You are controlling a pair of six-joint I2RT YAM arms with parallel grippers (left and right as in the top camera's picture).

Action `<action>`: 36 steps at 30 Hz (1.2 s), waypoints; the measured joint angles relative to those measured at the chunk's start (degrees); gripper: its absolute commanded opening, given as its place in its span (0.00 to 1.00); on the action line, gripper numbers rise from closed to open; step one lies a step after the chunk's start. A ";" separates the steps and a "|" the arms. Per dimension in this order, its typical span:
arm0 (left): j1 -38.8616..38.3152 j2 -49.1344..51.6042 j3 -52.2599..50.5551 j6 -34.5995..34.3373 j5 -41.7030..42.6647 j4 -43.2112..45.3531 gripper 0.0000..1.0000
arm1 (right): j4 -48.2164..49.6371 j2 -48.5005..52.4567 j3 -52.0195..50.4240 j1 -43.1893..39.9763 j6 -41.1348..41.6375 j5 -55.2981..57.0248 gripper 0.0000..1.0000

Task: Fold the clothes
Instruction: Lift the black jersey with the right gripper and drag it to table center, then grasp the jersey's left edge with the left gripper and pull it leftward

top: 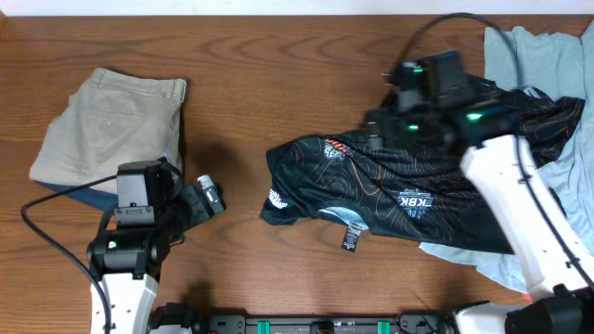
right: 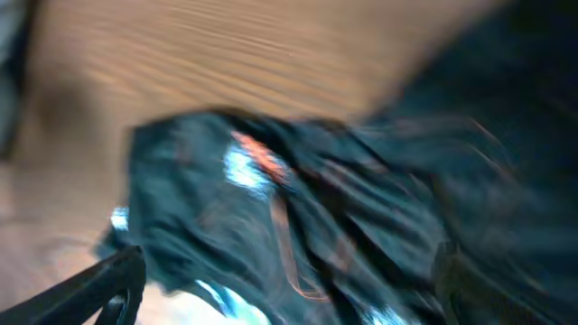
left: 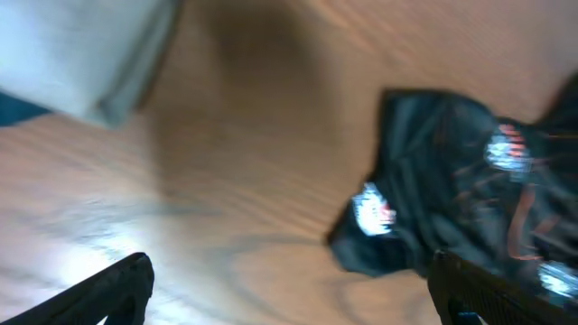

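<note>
- On the tabletop (top: 260,74), right of centre, the black jersey (top: 371,176) lies crumpled, its upper middle part hidden under the right arm (top: 510,186)
- Its right end overlaps a pale blue garment (top: 520,56), which the frame edge cuts off
- Right jaws: spread wide above the jersey, gripping nothing; the wrist view is blurred and only the fingers (right: 99,289) show at its bottom corners
- Left jaws: wide open and empty over bare wood, apart from the jersey's left edge; that view is blurred too
- Folded khaki shorts (top: 107,121) lie far left, over something dark blue I cannot identify
</note>
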 measured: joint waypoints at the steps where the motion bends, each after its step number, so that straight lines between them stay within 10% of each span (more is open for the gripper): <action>1: -0.20 0.70 0.00 -0.52 1.33 0.70 0.98 | -1.49 -0.24 0.00 -1.42 0.07 0.52 0.99; 21: -23.28 33.53 0.00 -4.66 8.22 25.40 0.96 | -14.99 -0.63 0.00 -15.52 0.42 2.01 0.99; 24: -24.61 38.27 -0.02 -6.25 8.39 30.23 0.81 | -15.10 -0.63 0.00 -15.52 0.39 2.03 0.99; 28: -25.77 41.83 0.07 -7.78 8.66 36.02 0.11 | -15.15 -0.63 0.00 -15.52 0.37 2.05 0.98; 36: -22.10 43.39 1.81 -3.74 6.32 36.94 0.06 | -15.23 -0.63 0.00 -15.54 0.22 2.56 0.95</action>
